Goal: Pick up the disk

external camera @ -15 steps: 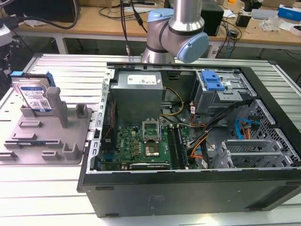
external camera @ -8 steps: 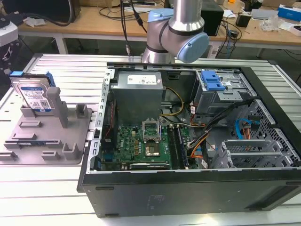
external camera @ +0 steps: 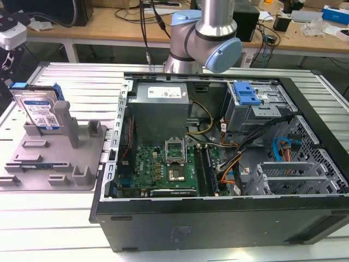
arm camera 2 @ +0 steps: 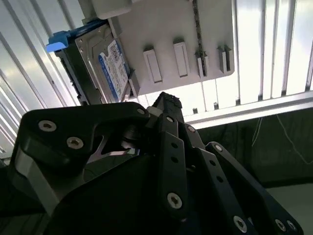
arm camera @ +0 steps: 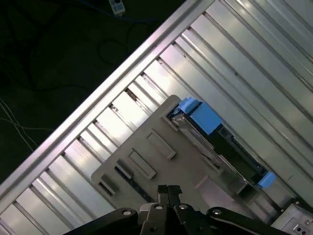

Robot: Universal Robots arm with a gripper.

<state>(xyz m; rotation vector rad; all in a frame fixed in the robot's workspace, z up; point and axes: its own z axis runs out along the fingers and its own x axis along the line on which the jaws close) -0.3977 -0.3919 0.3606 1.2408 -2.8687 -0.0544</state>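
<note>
An open computer case (external camera: 218,224) lies on its side on the tabletop (external camera: 49,234), toward the exterior view's right. Just beside it on the left sits a fixture (external camera: 32,158). The disk (external camera: 39,109) stands on edge at the fixture's far corner, against an upright post (external camera: 65,117). The robot arm (external camera: 204,33) rises behind the case.

One disk (external camera: 41,109), one grey fixture (external camera: 65,161), one open computer case (external camera: 218,218), one robot arm (external camera: 203,38) and one gripper (arm camera: 168,190).

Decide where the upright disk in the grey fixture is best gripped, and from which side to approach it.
Probably its free upper edge, coming from above, pinching across the flat faces. The disk stands on edge in the grey fixture, and a post stands against part of its label face.
</note>
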